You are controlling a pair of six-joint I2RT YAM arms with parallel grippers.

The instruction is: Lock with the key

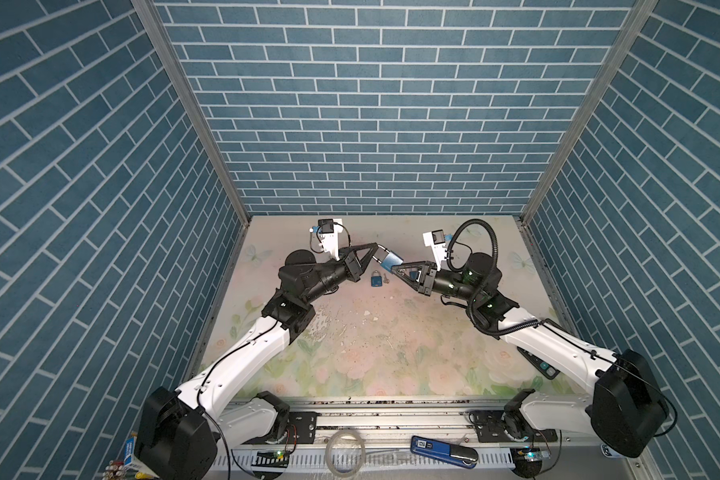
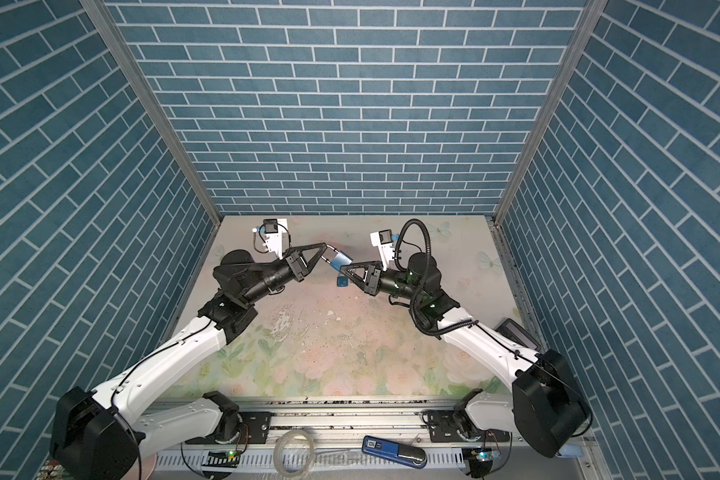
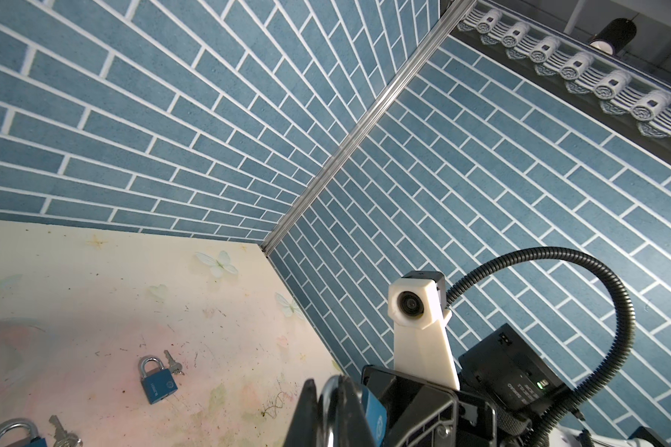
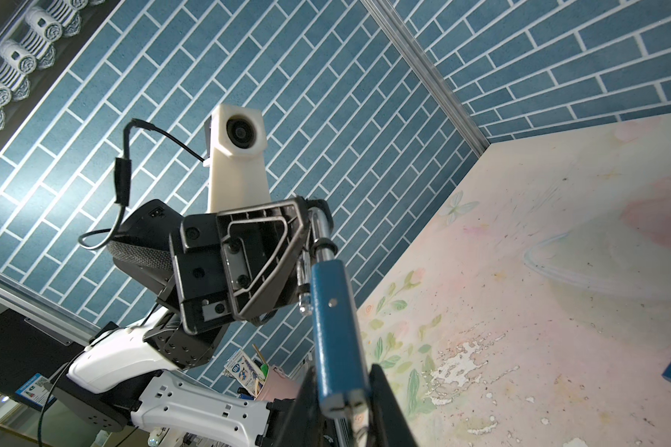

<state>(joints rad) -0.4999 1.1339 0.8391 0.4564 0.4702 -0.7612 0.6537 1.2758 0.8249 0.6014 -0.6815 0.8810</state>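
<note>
From where I stand, the held padlock [image 1: 391,261] [image 2: 341,261] hangs in the air at mid-frame in both top views, over the far half of the table [image 1: 350,357]. The left hand [image 1: 376,246] is clenched on its silver shackle. The right hand [image 1: 400,266] grasps the blue body, and the right wrist view shows a black finger [image 4: 388,406] on each side of the body's end. I cannot tell whether a key sits in its keyhole.

Just below it in a top view, a second padlock [image 1: 376,279] lies flat on the table with a key [image 1: 386,279] just beside it. The left wrist view shows this pair more clearly. It also shows a third padlock [image 3: 14,433] with keys [image 3: 64,435] in its lower left corner.

The back wall [image 1: 371,124] stands well behind both hands, and the side walls are well apart from them. A broad flowered stretch of table lies open between the two arms in the lower middle of the top views.
</note>
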